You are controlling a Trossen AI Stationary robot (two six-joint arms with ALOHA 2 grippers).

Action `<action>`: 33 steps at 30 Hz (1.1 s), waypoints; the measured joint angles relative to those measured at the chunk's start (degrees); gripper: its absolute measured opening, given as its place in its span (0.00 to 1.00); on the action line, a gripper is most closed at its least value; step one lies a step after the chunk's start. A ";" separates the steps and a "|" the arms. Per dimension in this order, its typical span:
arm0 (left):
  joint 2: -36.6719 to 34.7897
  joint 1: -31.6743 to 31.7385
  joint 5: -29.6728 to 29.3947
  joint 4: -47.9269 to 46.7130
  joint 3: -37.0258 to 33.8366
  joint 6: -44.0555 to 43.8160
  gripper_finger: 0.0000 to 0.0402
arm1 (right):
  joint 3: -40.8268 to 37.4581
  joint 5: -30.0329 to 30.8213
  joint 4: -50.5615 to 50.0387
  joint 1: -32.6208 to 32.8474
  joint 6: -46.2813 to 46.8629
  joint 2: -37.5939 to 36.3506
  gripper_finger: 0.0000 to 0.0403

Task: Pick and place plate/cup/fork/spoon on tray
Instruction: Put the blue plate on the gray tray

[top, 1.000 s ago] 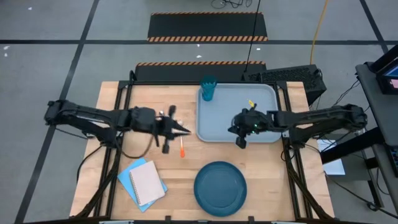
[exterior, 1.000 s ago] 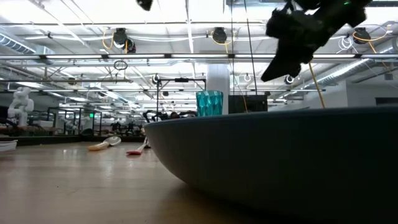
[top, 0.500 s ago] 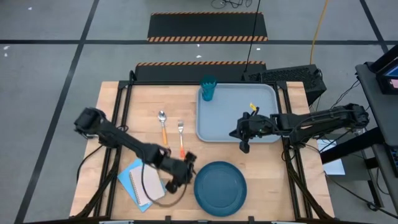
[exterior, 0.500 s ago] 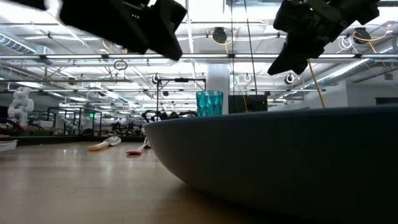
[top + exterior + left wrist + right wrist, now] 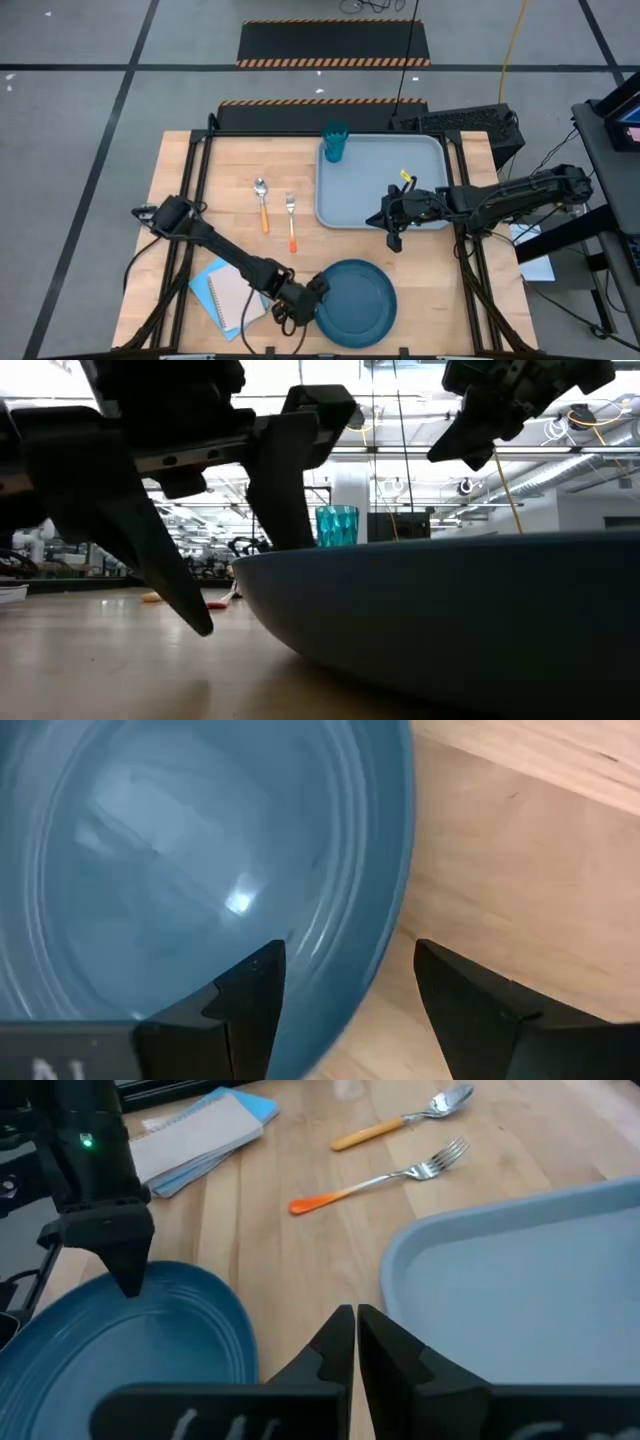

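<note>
The plate [image 5: 355,302] lies on the table [image 5: 200,190], its left rim straddled by the spread, released jaws of the left gripper [image 5: 318,288]. The right gripper [image 5: 392,240], jaws clenched on nothing, is held above the tray [image 5: 380,180] edge.

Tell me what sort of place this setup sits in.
Probably a robotics lab or industrial workshop: hazard-striped floor mats lie beyond the wooden table, and exposed ceiling pipes run above a hall where a white humanoid robot stands.
</note>
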 joint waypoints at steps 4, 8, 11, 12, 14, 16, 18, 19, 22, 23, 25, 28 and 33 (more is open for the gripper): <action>0.39 0.13 0.00 0.88 0.13 2.19 0.50 | 0.00 0.00 -0.19 0.62 -0.50 0.00 0.03; 0.37 0.92 -0.06 2.16 0.13 4.08 0.36 | 0.00 0.02 -0.18 0.68 -0.65 0.00 0.03; 0.39 1.42 -0.07 2.23 0.13 6.98 0.24 | 0.00 0.04 -0.18 0.68 -0.80 0.00 0.03; 0.39 1.64 -0.07 2.25 0.13 8.04 0.20 | 0.00 0.04 -0.19 0.68 -1.09 0.00 0.03; 0.39 2.05 -0.12 2.24 0.13 9.92 0.12 | 0.00 0.12 -0.18 0.68 -1.90 0.00 0.03; 0.21 2.48 -1.42 2.71 0.13 11.34 0.04 | 0.00 0.58 -0.19 0.68 -2.44 0.00 0.03; -0.56 2.95 -4.30 2.37 -0.01 11.54 0.03 | -0.22 2.16 -0.09 0.66 -2.66 0.00 0.03; -1.00 3.23 -5.13 2.80 -0.02 12.19 0.04 | -0.51 3.29 -0.09 0.68 -2.66 -0.02 0.03; -2.90 3.59 -9.73 1.88 0.07 13.08 0.05 | -1.07 4.57 -0.24 0.66 -0.99 0.00 0.03; -3.70 3.61 -10.83 0.85 0.05 13.05 0.04 | -1.07 4.23 0.24 0.78 -0.20 0.00 0.03; -5.30 4.09 -11.14 -0.72 0.04 13.16 0.02 | -1.07 3.04 1.78 1.57 0.64 0.00 0.03; -8.23 4.72 -11.65 -2.29 0.06 13.14 0.03 | -1.00 2.95 4.25 3.49 -0.46 0.00 0.04; -11.76 5.68 -11.26 -6.49 0.07 14.77 0.03 | 2.43 3.09 3.44 6.73 -1.39 0.00 0.09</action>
